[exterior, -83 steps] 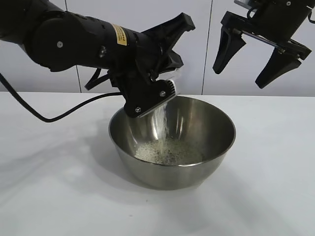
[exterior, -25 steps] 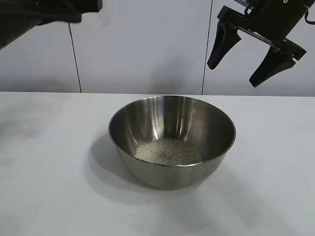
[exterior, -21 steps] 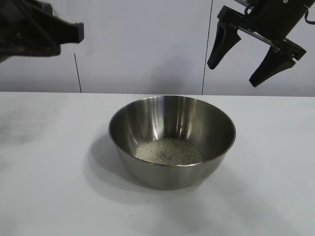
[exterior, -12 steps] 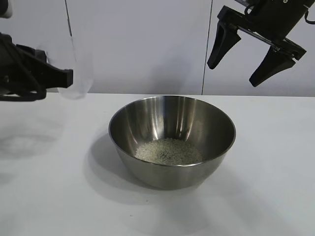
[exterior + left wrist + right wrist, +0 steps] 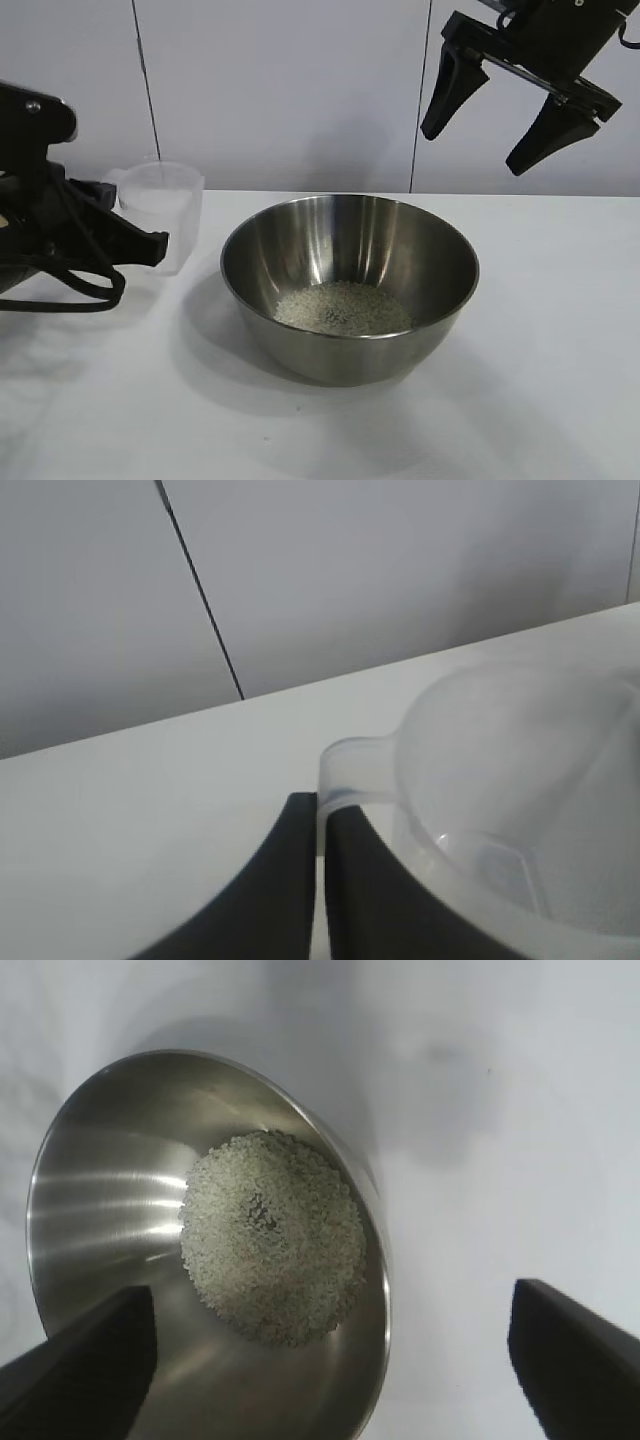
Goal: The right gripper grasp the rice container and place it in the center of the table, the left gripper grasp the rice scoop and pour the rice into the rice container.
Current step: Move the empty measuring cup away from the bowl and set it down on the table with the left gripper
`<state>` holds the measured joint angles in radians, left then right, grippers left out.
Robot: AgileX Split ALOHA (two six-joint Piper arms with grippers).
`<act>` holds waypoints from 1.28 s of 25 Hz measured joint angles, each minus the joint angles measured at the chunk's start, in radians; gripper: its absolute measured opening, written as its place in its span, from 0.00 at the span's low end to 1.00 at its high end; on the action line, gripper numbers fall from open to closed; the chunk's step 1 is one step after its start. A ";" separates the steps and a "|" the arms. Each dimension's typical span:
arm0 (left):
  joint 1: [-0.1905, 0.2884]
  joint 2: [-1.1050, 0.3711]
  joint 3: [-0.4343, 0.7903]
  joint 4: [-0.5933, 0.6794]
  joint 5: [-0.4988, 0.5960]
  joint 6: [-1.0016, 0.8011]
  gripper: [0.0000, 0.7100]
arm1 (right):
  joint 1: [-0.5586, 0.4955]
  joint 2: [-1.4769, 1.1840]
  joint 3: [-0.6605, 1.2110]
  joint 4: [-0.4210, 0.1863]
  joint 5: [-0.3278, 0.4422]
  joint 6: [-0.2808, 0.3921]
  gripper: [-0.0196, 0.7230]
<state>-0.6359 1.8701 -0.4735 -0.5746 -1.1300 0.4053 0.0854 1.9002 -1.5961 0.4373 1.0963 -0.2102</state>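
Lowered since half a second ago, the left gripper is pinching the rice scoop upright at the rice container's nine o'clock. Left wrist: fingers are clamping the scoop's tab. Right wrist: the right gripper, spread wide, is hovering over the rice.

Rice scoop is held in the air left of the rice container holding rice.

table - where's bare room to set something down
Bare table lies right of the rice container, under the raised, open right gripper, and along the near edge. The left is crowded: the left gripper holds the rice scoop beside the bowl.
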 joint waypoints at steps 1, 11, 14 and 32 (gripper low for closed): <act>0.000 0.005 0.000 0.000 0.000 -0.002 0.01 | 0.000 0.000 0.000 0.000 0.000 0.000 0.92; 0.157 0.041 0.000 0.161 -0.003 -0.075 0.01 | 0.000 0.000 0.000 0.000 -0.002 0.000 0.92; 0.185 0.041 0.000 0.279 0.007 -0.078 0.01 | 0.000 0.000 0.000 0.001 -0.007 0.000 0.92; 0.190 0.110 0.006 0.363 0.006 -0.093 0.01 | 0.000 0.000 0.000 0.017 -0.014 0.000 0.92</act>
<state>-0.4463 1.9805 -0.4676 -0.2117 -1.1239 0.3120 0.0854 1.9002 -1.5961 0.4539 1.0826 -0.2102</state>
